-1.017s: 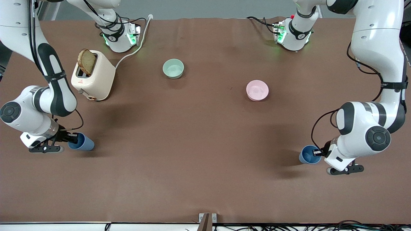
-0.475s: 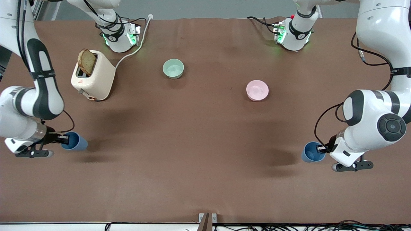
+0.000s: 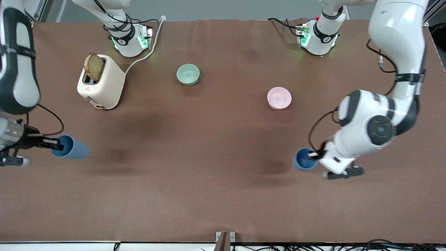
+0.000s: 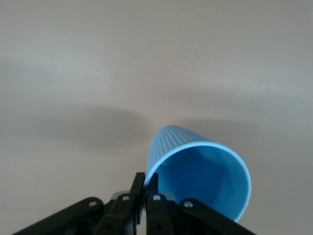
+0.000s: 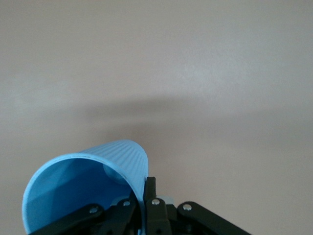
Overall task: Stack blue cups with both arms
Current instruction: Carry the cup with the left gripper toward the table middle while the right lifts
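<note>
One blue cup (image 3: 304,159) hangs from my left gripper (image 3: 315,156), whose fingers are shut on its rim, above the table near the left arm's end. In the left wrist view the cup (image 4: 200,176) shows its open mouth beside the gripper (image 4: 146,183). The other blue cup (image 3: 71,148) is tilted on its side in the air, its rim pinched by my right gripper (image 3: 55,144) at the right arm's end. It also shows in the right wrist view (image 5: 88,186) at the gripper (image 5: 145,188). Both cups cast shadows on the table below.
A cream toaster (image 3: 101,87) with a slice of bread stands near the right arm's base. A pale green bowl (image 3: 188,74) and a pink bowl (image 3: 279,98) sit on the brown table (image 3: 209,195), farther from the front camera than the cups.
Both cups have risen off the table. My left gripper has carried its cup toward the table's middle. My right gripper has lifted its cup and drifted toward its own end.
</note>
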